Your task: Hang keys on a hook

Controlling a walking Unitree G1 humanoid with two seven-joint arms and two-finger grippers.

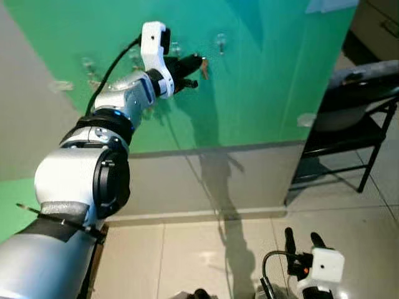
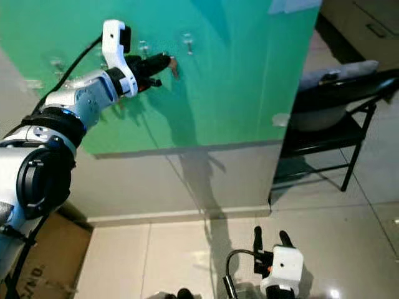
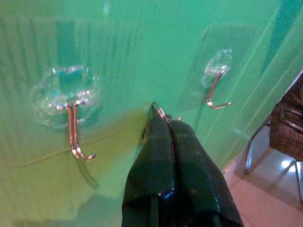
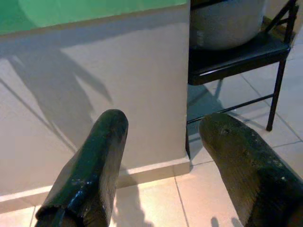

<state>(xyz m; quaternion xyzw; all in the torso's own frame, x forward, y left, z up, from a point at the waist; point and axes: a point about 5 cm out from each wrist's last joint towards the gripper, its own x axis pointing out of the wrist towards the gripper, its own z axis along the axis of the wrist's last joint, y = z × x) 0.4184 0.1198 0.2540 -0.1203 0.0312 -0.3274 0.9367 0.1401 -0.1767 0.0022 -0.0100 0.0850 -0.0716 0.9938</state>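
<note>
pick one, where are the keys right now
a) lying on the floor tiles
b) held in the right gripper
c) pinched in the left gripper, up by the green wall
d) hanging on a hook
c: the left gripper is shut on the keys, held up at the green wall between two clear hooks, neither of which holds them.

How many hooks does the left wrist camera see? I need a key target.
2: first hook beside the left gripper holding the keys, second hook on its other side, nearer the chair. More may be hidden.
</note>
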